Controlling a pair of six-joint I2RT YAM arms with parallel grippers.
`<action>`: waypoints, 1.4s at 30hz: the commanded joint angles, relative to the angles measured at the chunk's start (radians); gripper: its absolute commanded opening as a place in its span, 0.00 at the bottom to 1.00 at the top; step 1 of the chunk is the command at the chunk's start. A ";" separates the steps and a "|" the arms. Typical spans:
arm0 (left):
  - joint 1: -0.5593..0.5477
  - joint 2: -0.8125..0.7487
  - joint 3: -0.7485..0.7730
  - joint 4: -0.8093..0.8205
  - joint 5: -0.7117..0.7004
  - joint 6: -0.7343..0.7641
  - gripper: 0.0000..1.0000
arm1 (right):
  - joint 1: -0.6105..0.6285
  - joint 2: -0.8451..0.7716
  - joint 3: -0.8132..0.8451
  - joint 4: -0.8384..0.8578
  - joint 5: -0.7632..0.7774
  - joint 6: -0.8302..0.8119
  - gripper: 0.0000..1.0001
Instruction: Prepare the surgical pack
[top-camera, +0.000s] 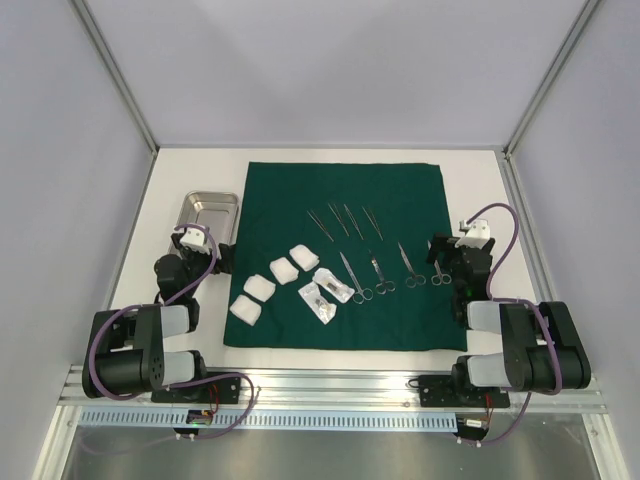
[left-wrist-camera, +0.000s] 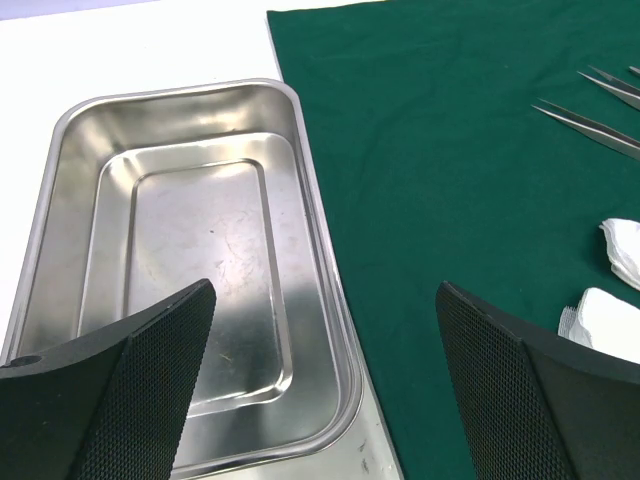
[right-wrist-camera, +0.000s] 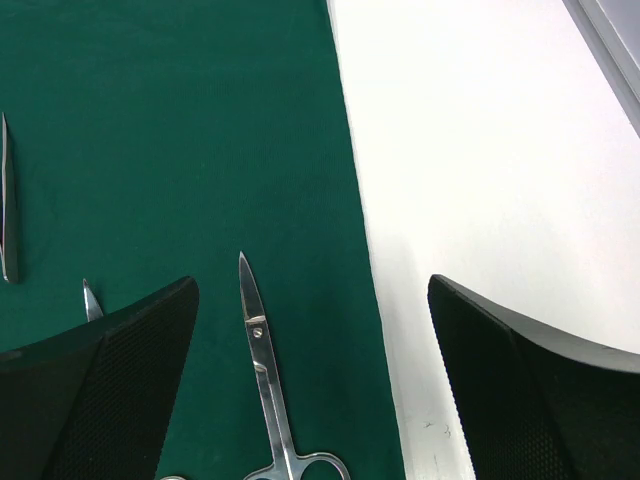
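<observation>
The green cloth (top-camera: 340, 250) lies spread flat mid-counter (top-camera: 475, 180) with instruments (top-camera: 375, 272) and gauze squares (top-camera: 284, 270) laid out on it, seemingly ready for packing, the steel tray (top-camera: 210, 213) just beside its left edge, while both arms' jaws hang wide open, holding nothing.

cloth (top-camera: 390, 190): plain dark green | tray (top-camera: 208, 212): shiny silver | gauze squares (top-camera: 258, 286): white | instruments (top-camera: 352, 275): silver | table (top-camera: 180, 170): white | left gripper fingers (left-wrist-camera: 130, 390): black, fine dotted grid
</observation>
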 joint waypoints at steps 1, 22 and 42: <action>0.003 0.006 0.024 0.045 0.024 0.011 1.00 | -0.002 -0.013 0.023 0.061 -0.003 -0.001 1.00; 0.013 -0.235 0.387 -0.611 0.151 0.085 0.99 | 0.056 -0.277 0.560 -0.931 -0.207 0.189 0.53; 0.046 -0.088 1.018 -1.763 -0.264 0.249 1.00 | 0.277 0.534 1.506 -1.637 -0.119 0.073 0.43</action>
